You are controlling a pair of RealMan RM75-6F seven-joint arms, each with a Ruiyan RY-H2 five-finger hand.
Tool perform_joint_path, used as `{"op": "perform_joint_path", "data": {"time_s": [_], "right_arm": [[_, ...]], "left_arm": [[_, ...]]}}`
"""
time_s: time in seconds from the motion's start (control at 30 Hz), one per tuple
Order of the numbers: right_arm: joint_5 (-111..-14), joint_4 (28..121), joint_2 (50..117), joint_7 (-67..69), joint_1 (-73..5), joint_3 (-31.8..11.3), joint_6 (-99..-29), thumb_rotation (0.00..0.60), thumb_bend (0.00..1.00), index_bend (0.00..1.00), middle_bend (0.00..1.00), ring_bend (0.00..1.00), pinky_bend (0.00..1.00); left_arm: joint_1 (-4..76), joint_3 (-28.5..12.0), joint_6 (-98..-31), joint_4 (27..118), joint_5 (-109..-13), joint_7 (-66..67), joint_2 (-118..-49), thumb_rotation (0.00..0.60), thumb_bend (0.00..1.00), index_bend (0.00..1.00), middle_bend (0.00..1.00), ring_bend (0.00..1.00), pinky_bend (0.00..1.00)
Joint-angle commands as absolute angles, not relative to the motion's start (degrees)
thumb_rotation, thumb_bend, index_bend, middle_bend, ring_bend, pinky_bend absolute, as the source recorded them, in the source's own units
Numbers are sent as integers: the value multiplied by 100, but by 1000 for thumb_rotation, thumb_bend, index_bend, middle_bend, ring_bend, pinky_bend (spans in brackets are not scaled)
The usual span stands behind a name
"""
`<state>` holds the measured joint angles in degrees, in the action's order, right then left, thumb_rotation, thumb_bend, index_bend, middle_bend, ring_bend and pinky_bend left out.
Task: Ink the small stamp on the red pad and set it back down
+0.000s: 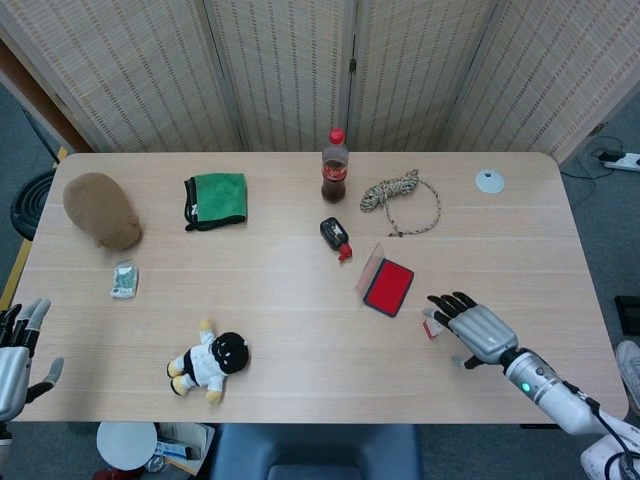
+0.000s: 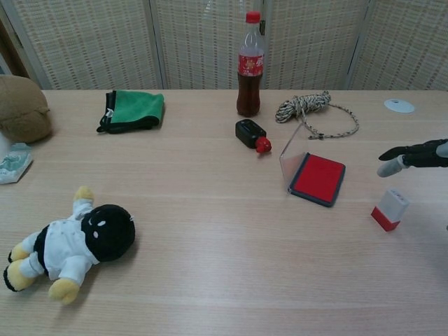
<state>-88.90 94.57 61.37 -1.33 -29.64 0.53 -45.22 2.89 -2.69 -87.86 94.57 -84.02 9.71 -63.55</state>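
Right hand (image 1: pixel 478 330) hovers with fingers spread wide just above the small stamp (image 2: pixel 390 208), right of the red ink pad (image 2: pixel 318 178). Left hand (image 1: pixel 14 352), lower left, open, holding nothing.

Table (image 1: pixel 280 300), light wood, before a woven folding screen (image 1: pixel 300 70).
- Cola bottle (image 1: pixel 334 166), upright, red cap, at the far middle.
- Green cloth (image 1: pixel 216 199), folded, dark-edged, left of the bottle.
- Brown plush lump (image 1: pixel 101 209), far left.
- Small packet (image 1: pixel 124 279), just in front of the lump.
- Doll (image 1: pixel 209 362), black head, white top, yellow feet, lying near the front edge.
- Rope (image 1: pixel 401 199), coiled, right of the bottle.
- Black item with red tip (image 1: pixel 336 236), in front of the bottle.
- White disc (image 1: pixel 489 181), far right.
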Motion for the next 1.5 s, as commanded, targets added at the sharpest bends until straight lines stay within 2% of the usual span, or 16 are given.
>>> {"op": "perform_joint_path", "data": {"time_s": [0.03, 0.2, 0.53, 0.73, 1.5], "right_arm": [[-8799, 9356, 6217, -194, -2993, 12, -4571, 600, 250, 116, 0, 0, 0], [-8573, 9137, 6419, -444, -2936, 21, -4668, 600, 250, 117, 0, 0, 0], [-8274, 8755, 6895, -387, -3042, -9, -4551, 600, 250, 197, 0, 0, 0], [-8188, 8560, 7081, -322, -3110, -39, -4542, 600, 249, 197, 0, 0, 0], [-8080, 8295, 7285, 20, -3341, -58, -4426, 600, 249, 298, 11, 0, 0]], "left_arm": [[284, -277, -8779, 9461, -8381, 953, -6343, 600, 336, 26, 0, 17, 66], [265, -260, -8819, 9482, -8435, 934, -6332, 600, 336, 27, 0, 17, 66], [265, -263, -8800, 9478, -8442, 862, -6306, 600, 336, 26, 0, 17, 66], [240, -261, -8845, 9467, -8481, 752, -6271, 600, 337, 27, 0, 17, 66], [260, -236, -8844, 9352, -8627, 612, -6284, 600, 337, 25, 0, 17, 66]]}}
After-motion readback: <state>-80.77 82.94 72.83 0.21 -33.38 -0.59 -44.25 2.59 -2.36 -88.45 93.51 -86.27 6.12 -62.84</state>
